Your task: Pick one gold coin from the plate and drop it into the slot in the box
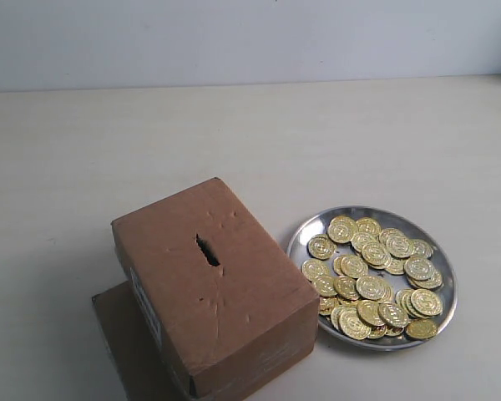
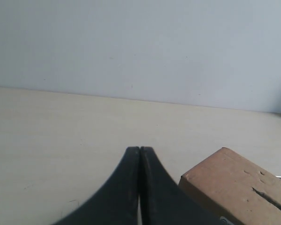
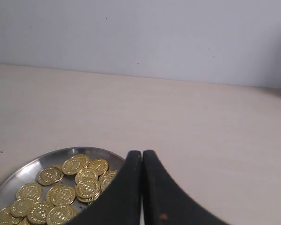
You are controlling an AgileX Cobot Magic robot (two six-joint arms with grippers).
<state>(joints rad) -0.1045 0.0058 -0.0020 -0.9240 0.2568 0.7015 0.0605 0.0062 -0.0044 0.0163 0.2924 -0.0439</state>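
You've got the box [image 1: 209, 288] closest, box slot [image 1: 207, 251] facing up, plate [image 1: 309, 227] of gold coins [image 1: 371, 284] just beside it on the tabletop [image 1: 108, 142]. Your left tool [image 2: 139, 150] and right tool [image 3: 142, 153] both clenched tight, nothing held.

Left tool [image 2: 139, 152] and right tool [image 3: 142, 154] both closed, empty.

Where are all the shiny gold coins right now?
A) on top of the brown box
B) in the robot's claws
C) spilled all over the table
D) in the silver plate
D: the gold coins all lie heaped inside the plate, which sits beside the box. None show on the box's top or loose on the table.
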